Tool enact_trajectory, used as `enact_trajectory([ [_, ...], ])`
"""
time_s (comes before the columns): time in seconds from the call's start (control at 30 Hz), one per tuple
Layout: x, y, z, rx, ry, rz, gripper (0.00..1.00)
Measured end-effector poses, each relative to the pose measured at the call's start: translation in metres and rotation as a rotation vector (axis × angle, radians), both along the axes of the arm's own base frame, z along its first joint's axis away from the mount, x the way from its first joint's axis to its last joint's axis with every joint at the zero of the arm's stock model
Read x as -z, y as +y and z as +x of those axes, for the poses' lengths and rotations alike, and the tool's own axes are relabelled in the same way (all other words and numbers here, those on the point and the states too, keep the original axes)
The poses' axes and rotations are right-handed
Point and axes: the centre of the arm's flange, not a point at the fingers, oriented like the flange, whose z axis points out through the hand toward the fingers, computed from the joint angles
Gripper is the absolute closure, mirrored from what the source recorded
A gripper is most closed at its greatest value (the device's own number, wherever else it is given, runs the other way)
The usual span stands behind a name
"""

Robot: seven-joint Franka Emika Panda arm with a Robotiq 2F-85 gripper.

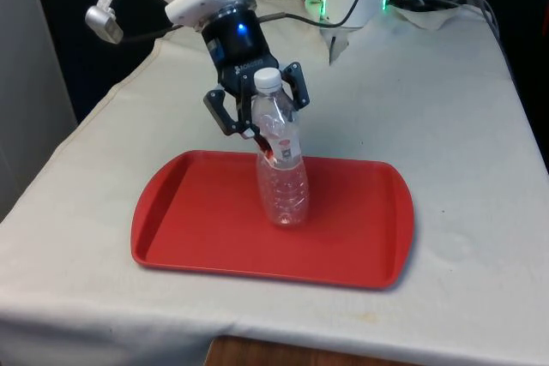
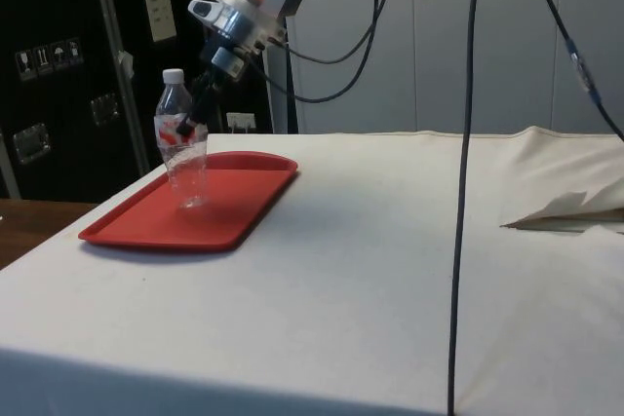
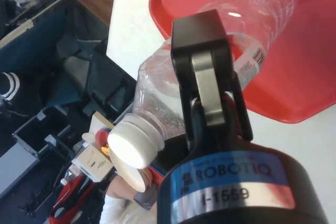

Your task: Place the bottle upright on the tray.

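In the front view, a clear plastic bottle (image 1: 281,165) with a white cap (image 1: 267,80) stands on a red tray (image 1: 197,220), its base resting on the tray floor a little toward the front view's right of the tray's middle. The bottle leans slightly, its cap tipped toward the front view's left. The black tool (image 1: 257,109) is at the bottle's upper part, its fingers (image 1: 225,115) standing either side of the shoulder just under the cap. A red mark of the label shows on the bottle's upper body. The tray lies on the worktop (image 1: 446,126) covered by a white cloth, near its front edge.

In the side view, the bottle (image 2: 182,148) stands upright on the tray (image 2: 234,211), with its cap (image 2: 173,75) at the top. The tool (image 2: 203,94) reaches down at a slant to the bottle's upper half from behind. The tray sits near one corner of the worktop (image 2: 409,270).

In the wrist view, one finger (image 3: 207,85) lies across the bottle (image 3: 247,19) near its shoulder, with the white cap (image 3: 132,148) close by and the red tray (image 3: 310,51) under the bottle's base. Whether the pads press the plastic I cannot tell.
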Motion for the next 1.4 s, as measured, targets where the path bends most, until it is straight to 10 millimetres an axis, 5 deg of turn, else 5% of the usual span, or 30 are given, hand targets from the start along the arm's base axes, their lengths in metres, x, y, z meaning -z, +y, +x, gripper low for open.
enact_trajectory([
  [1.4, 0.0023, -0.0006, 0.01, -0.022, -0.023, -0.077, 0.67],
])
